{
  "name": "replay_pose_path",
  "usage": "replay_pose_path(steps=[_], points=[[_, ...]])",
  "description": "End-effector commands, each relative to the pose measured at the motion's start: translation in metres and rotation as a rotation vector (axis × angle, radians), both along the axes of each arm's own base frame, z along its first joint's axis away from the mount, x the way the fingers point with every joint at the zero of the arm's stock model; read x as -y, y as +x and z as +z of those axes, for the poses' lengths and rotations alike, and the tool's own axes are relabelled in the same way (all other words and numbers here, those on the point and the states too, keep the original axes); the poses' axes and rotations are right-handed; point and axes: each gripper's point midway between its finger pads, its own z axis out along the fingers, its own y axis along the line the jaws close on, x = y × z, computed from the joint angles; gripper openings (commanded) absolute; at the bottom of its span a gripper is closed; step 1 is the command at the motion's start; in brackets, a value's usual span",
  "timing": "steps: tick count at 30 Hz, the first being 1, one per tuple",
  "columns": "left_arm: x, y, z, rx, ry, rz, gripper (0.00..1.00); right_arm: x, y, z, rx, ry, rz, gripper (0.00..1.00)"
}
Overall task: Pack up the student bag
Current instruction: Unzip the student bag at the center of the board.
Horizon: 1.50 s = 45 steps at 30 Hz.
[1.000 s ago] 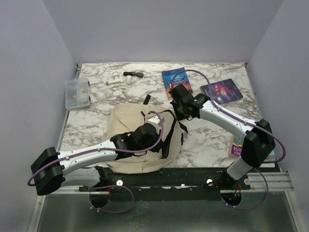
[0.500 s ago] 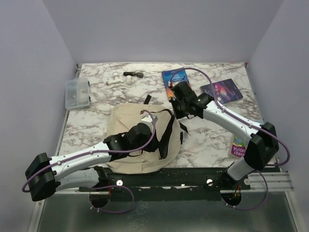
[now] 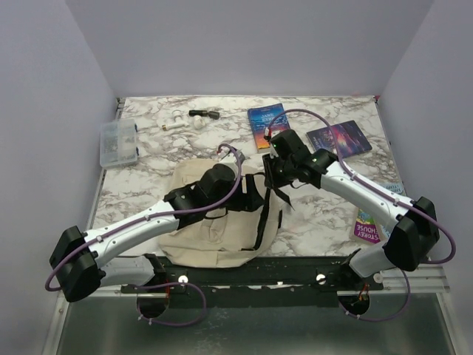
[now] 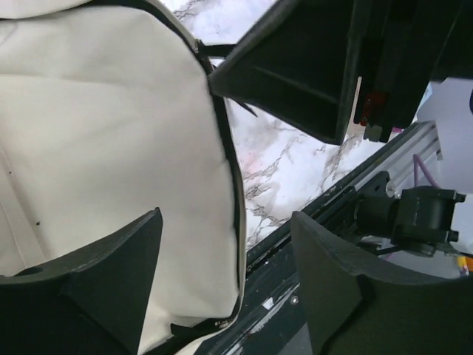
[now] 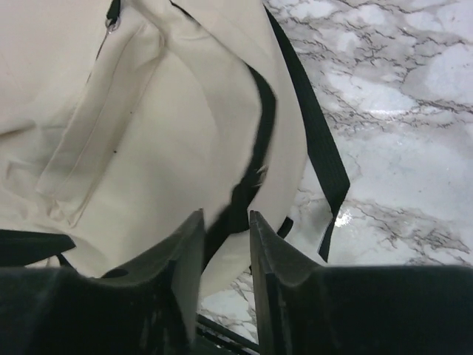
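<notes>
With the soft beige canvas backpack (image 3: 214, 235) seemingly unopened, I hover my left tool (image 4: 225, 266) wide and empty above it, my right tool (image 5: 224, 229) barely parted and empty, and I judge the next move is gripping the black trim (image 5: 250, 159) just beneath the right tool.

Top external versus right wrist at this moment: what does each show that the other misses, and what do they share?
Only the top external view shows the clear plastic box, the blue book and the dark book toward the far edge. Only the right wrist view shows a zipper pull on the bag's pocket. Both show the student bag, its black strap and the marble table.
</notes>
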Motion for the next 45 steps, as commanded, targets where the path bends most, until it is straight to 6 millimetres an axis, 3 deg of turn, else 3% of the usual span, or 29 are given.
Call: replay_pose_path(steps=[1,8,13,18,24,30,37,45], points=[[-0.002,0.007,0.025,0.025,-0.082,-0.013,0.76,0.022,0.003,0.002,-0.008,-0.042,-0.167,0.41],[-0.010,0.011,0.030,0.044,-0.062,-0.076,0.85,0.035,-0.016,0.009,-0.039,0.129,-0.408,0.71],[0.009,0.013,0.032,0.053,-0.012,-0.196,0.89,0.045,-0.027,0.024,0.006,0.322,-0.510,0.82],[0.024,0.035,0.030,0.176,0.164,-0.241,0.95,0.070,-0.036,0.041,0.047,0.393,-0.645,0.81],[0.051,0.055,0.012,0.404,0.482,-0.403,0.98,0.097,-0.055,0.053,0.117,0.480,-0.696,0.75],[0.068,0.064,-0.003,0.433,0.553,-0.537,0.98,0.113,-0.074,0.054,0.117,0.484,-0.699,0.75],[0.080,0.073,-0.025,0.419,0.599,-0.591,0.89,0.132,-0.085,0.054,0.132,0.479,-0.756,0.75],[0.079,0.093,-0.040,0.412,0.676,-0.545,0.59,0.127,-0.084,0.055,0.128,0.475,-0.728,0.74]])
